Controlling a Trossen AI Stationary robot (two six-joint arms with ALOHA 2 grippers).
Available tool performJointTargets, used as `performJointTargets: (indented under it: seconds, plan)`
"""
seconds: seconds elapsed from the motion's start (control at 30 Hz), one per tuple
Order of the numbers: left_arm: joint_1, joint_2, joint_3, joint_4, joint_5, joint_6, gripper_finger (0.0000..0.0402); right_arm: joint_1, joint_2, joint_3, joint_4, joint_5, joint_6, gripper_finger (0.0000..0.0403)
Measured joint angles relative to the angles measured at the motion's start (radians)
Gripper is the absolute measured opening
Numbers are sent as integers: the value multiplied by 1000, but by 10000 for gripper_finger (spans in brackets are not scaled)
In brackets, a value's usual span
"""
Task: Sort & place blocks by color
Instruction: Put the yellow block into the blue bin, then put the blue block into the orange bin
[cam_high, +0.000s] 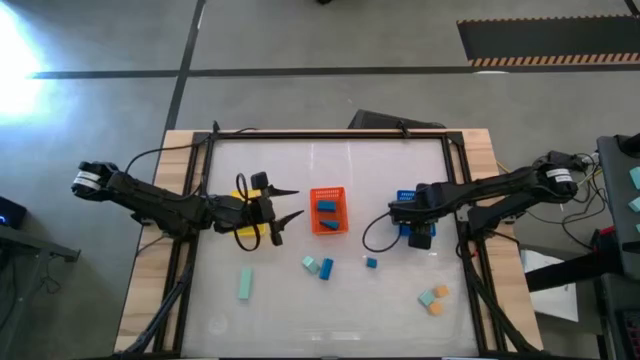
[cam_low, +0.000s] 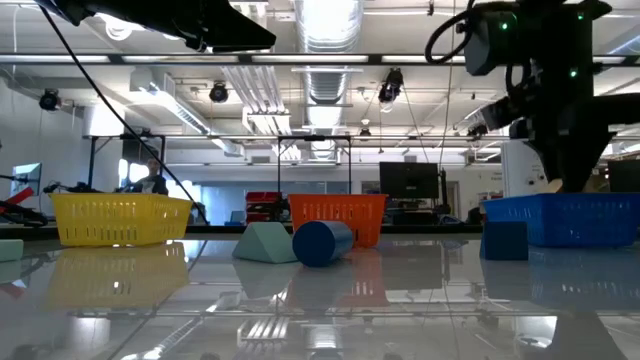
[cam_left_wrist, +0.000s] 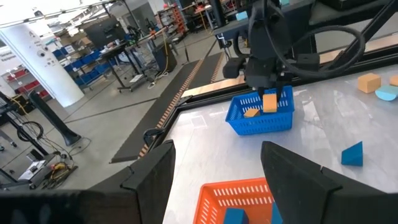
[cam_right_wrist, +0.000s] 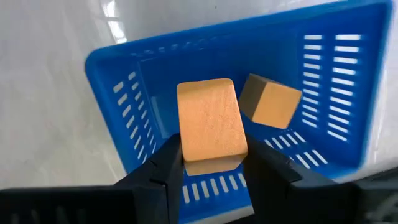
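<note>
right gripper (cam_right_wrist: 211, 163) has its jaws clamped on an orange block (cam_right_wrist: 209, 127), directly over the blue basket (cam_right_wrist: 348, 81), where a second orange block (cam_right_wrist: 272, 101) already lies. drop is straight down. left gripper (cam_high: 285, 207) waits part open by the yellow basket (cam_high: 243, 232).

Bright overhead ceiling lights (cam_low: 325, 25) glare off the glossy table (cam_low: 330, 300); distant room slightly soft

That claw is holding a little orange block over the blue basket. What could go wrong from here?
The right gripper pinches the orange block only at its lower end, so it might slip early. Dropped, it could bounce off the other orange block in the blue basket. Blue blocks sit in the orange basket, so the colours seem swapped.
</note>
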Motion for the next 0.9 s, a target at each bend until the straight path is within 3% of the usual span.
performJointTargets:
  seconds: [0.07, 0.37, 0.7, 0.9]
  plan:
    - [0, 0, 0, -2, 0, 0, 221, -8, 2, -16, 16, -1, -8, 124]
    - [0, 0, 0, -8, 0, 0, 221, -10, -8, -13, 18, 1, 8, 208]
    - [0, 0, 0, -8, 0, -1, 221, 10, -10, 110, 30, 21, 149, 202]
    - [0, 0, 0, -8, 0, -2, 221, 46, -10, 183, 152, 50, 199, 202]
